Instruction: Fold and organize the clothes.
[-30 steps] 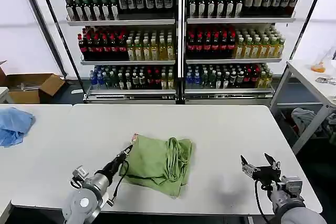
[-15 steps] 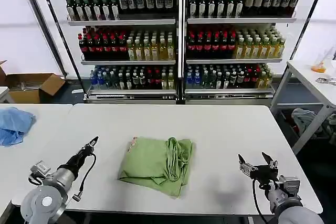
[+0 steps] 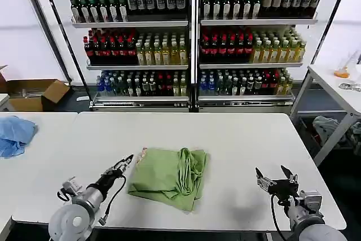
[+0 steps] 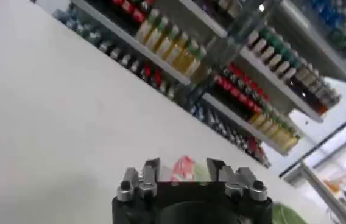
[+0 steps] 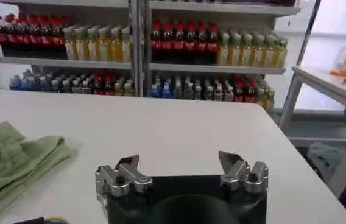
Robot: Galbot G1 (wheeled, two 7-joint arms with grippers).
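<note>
The clothes (image 3: 168,176) lie as one folded light green pile near the middle of the white table (image 3: 237,139). A cord loops over the top of the pile, and a red-and-white printed corner (image 3: 144,152) pokes out at its far left. My left gripper (image 3: 128,158) is low over the table just left of that corner. It is open, and in the left wrist view the printed corner (image 4: 184,168) shows beyond the gap between its fingers. My right gripper (image 3: 274,175) hovers open and empty near the front right. The right wrist view shows the clothes (image 5: 8,159) off to one side.
A pale blue cloth (image 3: 14,134) lies on the neighbouring table at the far left. Shelves of bottles (image 3: 192,38) stand behind the table, a cardboard box (image 3: 34,93) sits on the floor, and a side table (image 3: 338,86) stands at the right. Bare tabletop surrounds the pile.
My left gripper left the pile's left edge, swung out to the left, and has come back close to the printed corner. The pile and right gripper have barely moved.
</note>
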